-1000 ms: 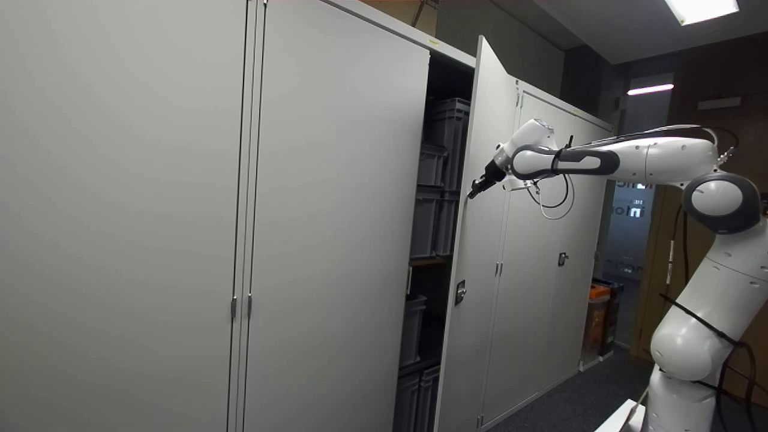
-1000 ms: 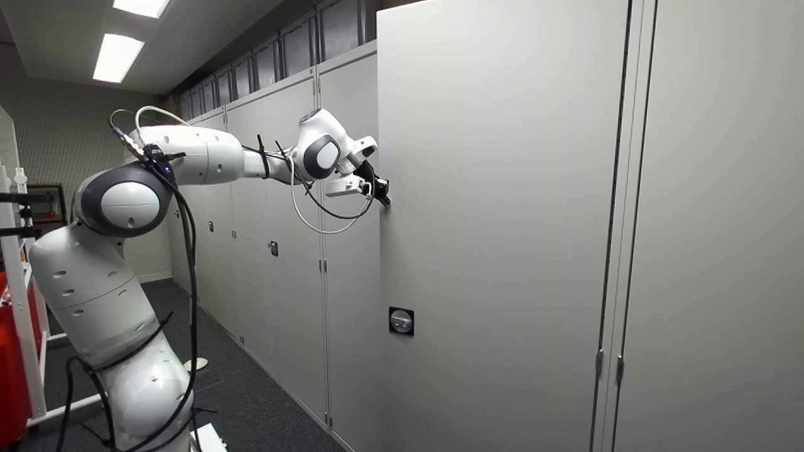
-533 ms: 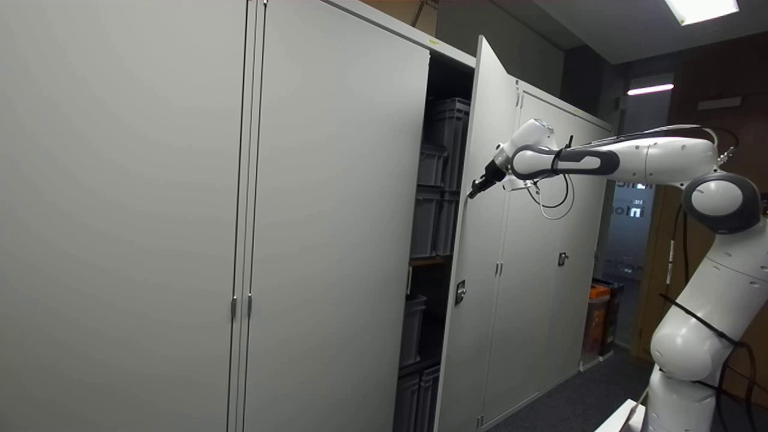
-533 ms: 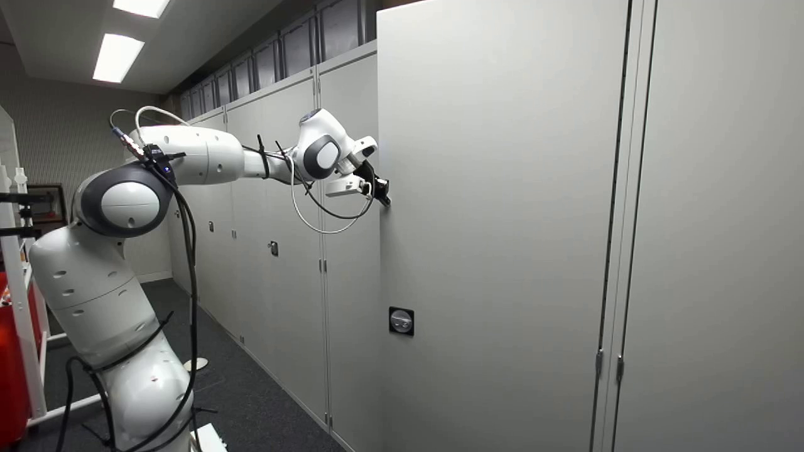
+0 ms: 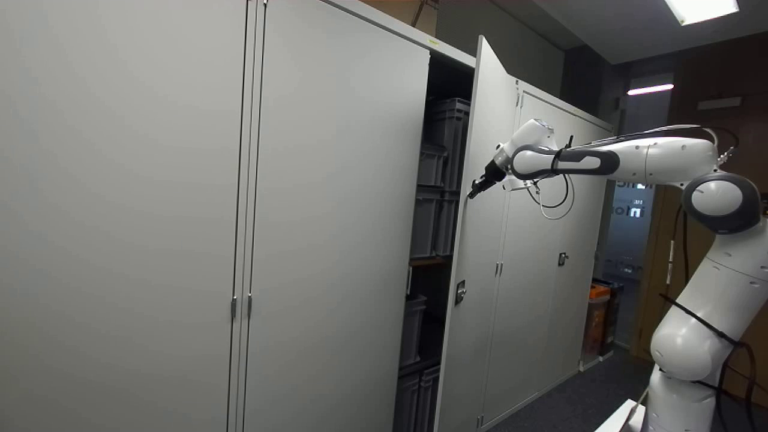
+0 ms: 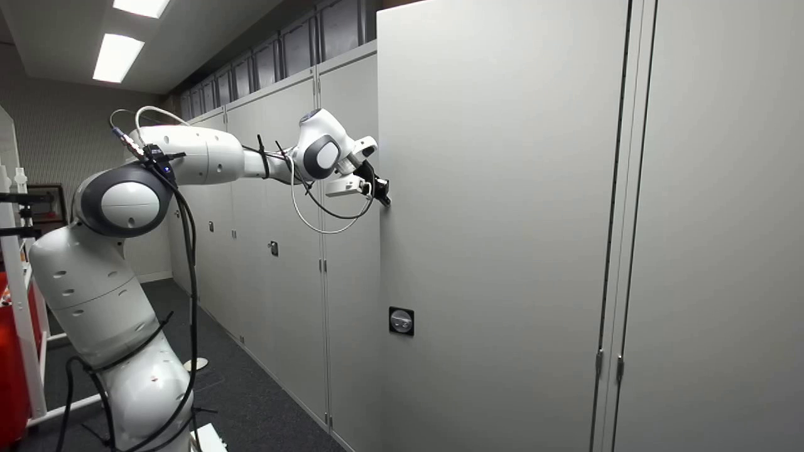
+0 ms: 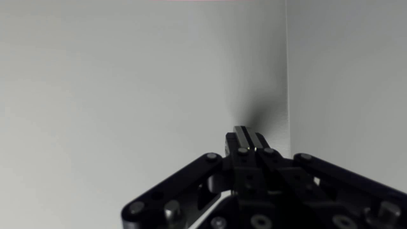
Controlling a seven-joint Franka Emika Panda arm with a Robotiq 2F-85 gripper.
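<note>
In an exterior view, gray crates (image 5: 425, 225) stand stacked inside a dark cabinet opening (image 5: 450, 78) — a brown shelf edge (image 5: 426, 261) runs beneath them, and another crate (image 5: 411, 330) sits lower down. Farther off, an orange-topped bin (image 5: 597, 324) stands just beside a dark one, near a bluish panel (image 5: 629, 243) with pale lettering. In an exterior view, gray boxes (image 6: 298, 47) line the cabinet tops (image 6: 276, 91), and two bright lights (image 6: 118, 58) shine on the ceiling (image 6: 69, 37). A white frame (image 6: 31, 376) rises beside something red (image 6: 11, 376) — too cropped to name. A white disc (image 6: 200, 364) lies on the dark floor (image 6: 251, 389).
</note>
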